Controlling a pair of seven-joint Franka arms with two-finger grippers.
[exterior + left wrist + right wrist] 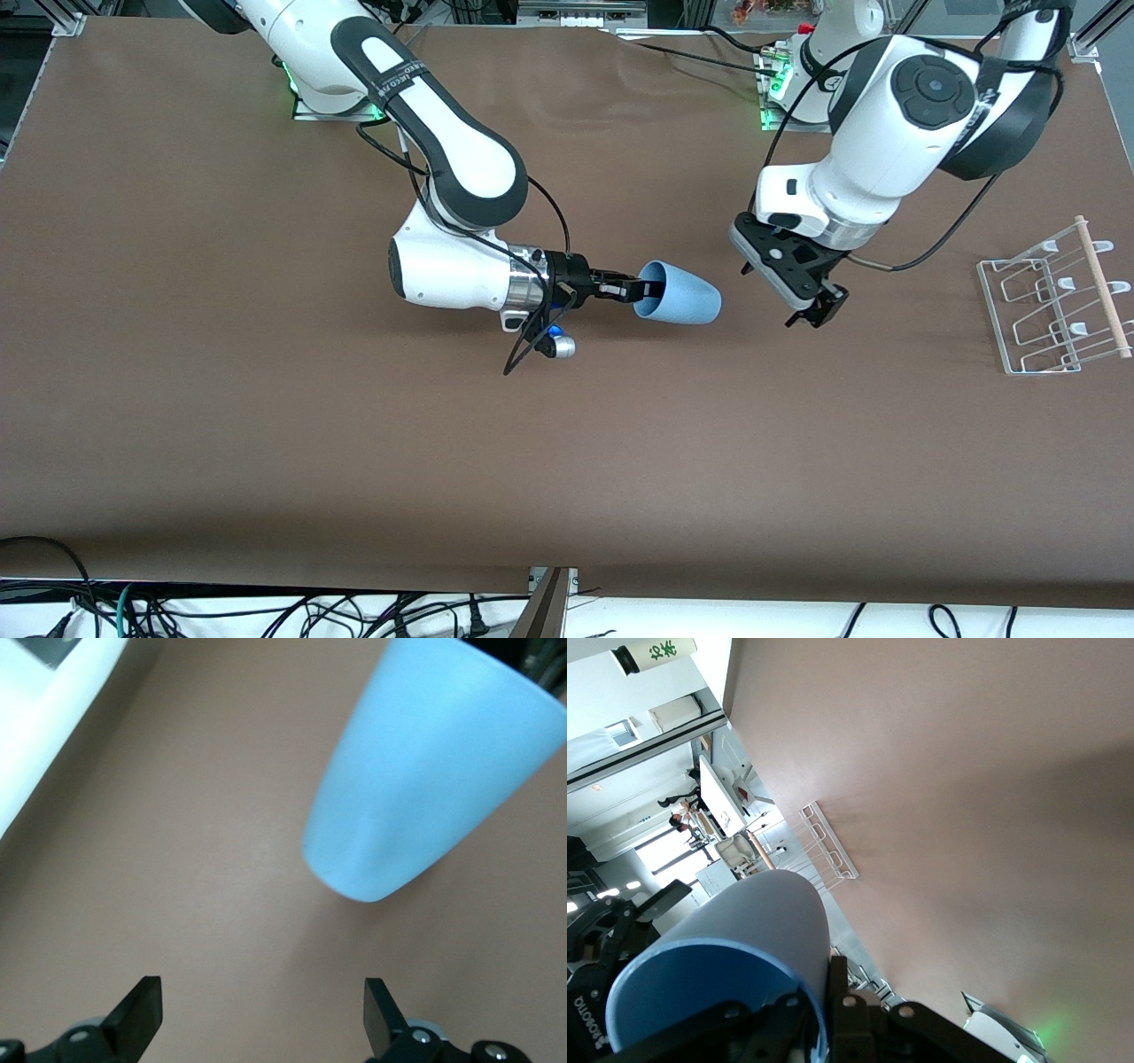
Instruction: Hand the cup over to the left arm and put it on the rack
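Note:
My right gripper [640,291] is shut on the rim of the light-blue cup [680,294] and holds it sideways over the middle of the table, base toward the left arm's end. One finger is inside the cup [735,939] and one outside. My left gripper [815,315] is open and empty, a short way from the cup's base. In the left wrist view the cup [416,771] hangs ahead of the open fingertips [142,1010], apart from them. The white wire rack [1059,297] with its wooden rod stands at the left arm's end of the table, and shows in the right wrist view [828,846].
The brown table [354,461] carries nothing else besides the two arms and the wire rack. Cables hang along the table's edge nearest the front camera.

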